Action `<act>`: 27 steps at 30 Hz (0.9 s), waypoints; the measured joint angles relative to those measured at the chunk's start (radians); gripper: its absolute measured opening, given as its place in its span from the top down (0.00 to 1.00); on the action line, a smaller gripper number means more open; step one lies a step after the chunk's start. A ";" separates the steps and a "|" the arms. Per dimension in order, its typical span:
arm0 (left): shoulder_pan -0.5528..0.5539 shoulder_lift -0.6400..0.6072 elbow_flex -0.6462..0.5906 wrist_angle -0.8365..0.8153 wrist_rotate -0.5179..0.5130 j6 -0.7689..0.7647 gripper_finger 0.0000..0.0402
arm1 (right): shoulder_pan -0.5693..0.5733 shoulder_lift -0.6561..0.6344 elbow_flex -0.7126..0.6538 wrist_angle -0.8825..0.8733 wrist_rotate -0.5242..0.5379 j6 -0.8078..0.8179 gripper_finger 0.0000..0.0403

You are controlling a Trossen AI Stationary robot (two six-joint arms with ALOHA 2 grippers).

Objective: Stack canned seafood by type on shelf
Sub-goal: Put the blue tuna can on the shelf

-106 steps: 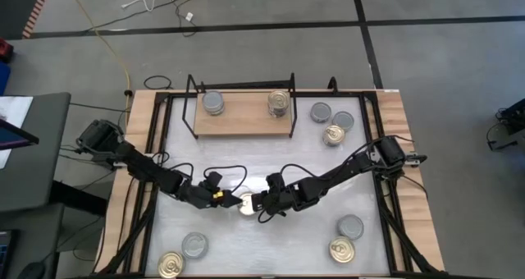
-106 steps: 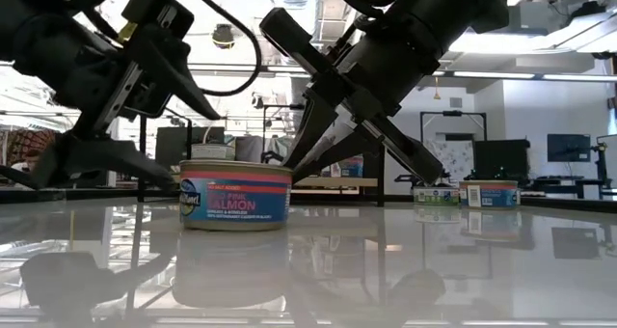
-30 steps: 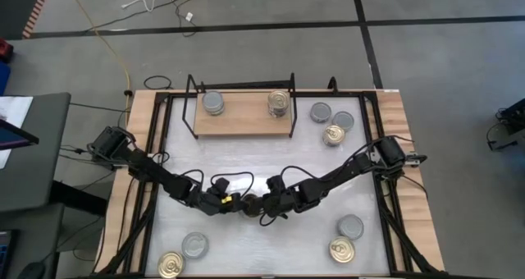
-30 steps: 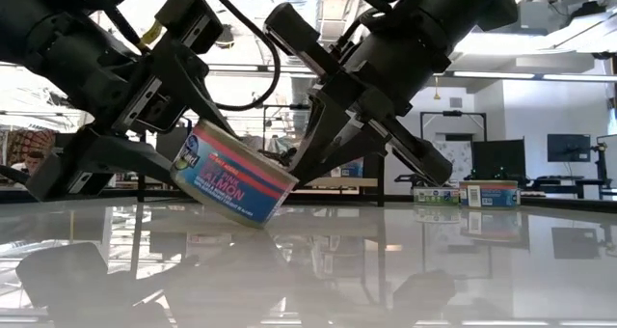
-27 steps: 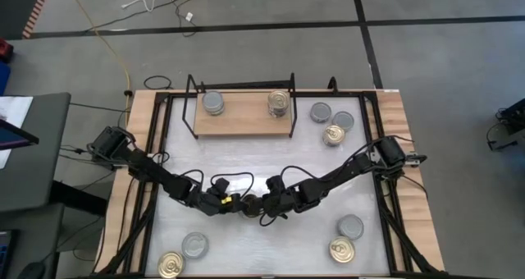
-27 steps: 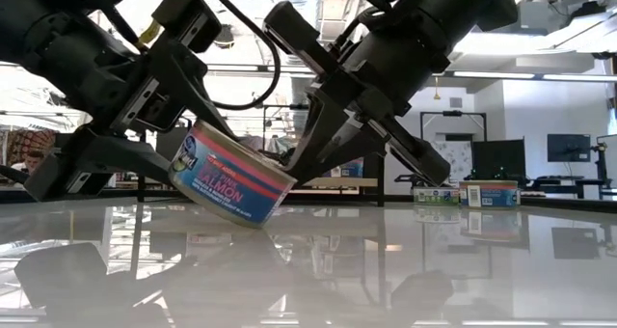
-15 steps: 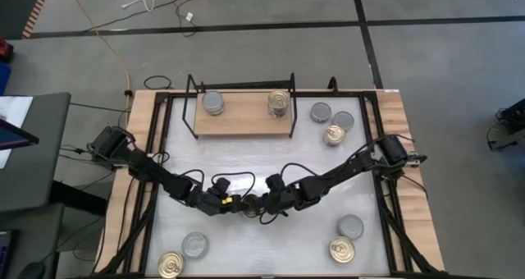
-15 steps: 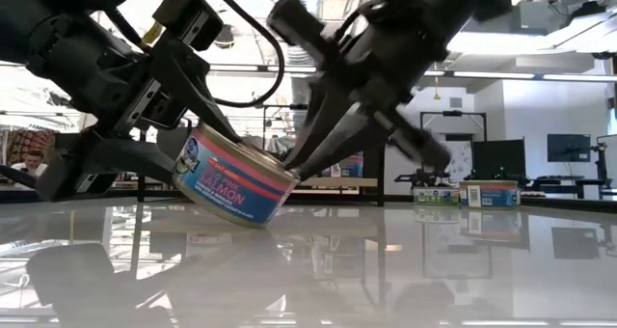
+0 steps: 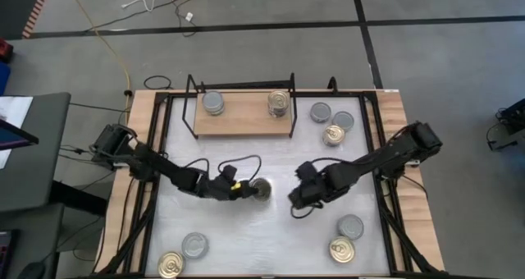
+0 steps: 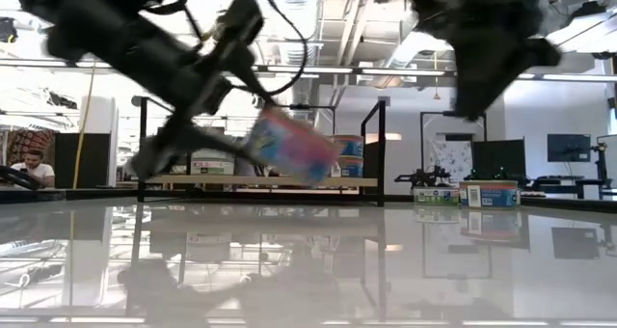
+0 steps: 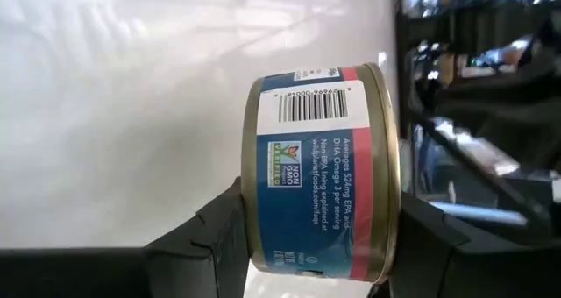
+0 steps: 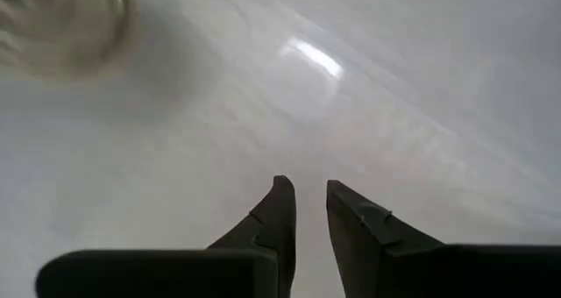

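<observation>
The white table sits in a workshop with a grey floor, and the wooden shelf at its far edge carries one grey-topped tin and a short stack of gold-topped tins. A second ago both arms crowded one tilted can at the table's middle. Now the right gripper has let go and backed off to the right, its fingers empty with a narrow gap between them. The left gripper alone holds the can clear of the table, jaws closed on its two flat ends. The handover looks done, so carrying it to the shelf is probably next. Its blue-and-red label shows a barcode, a Non-GMO mark and "Averages 524mg EPA and DHA Omega 3 per serving".
</observation>
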 joint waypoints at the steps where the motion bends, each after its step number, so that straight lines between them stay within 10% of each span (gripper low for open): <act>1: 0.022 0.000 0.023 -0.023 0.000 0.019 0.52 | 0.009 -0.012 -0.001 -0.044 0.011 0.000 0.76; 16: 0.477 -0.003 0.251 -0.175 0.117 0.244 0.52 | 0.061 -0.070 -0.157 -0.117 0.058 -0.128 0.76; 27: 0.511 0.200 0.370 -0.162 0.119 0.154 0.52 | 0.004 -0.070 -0.158 -0.133 0.063 -0.322 0.76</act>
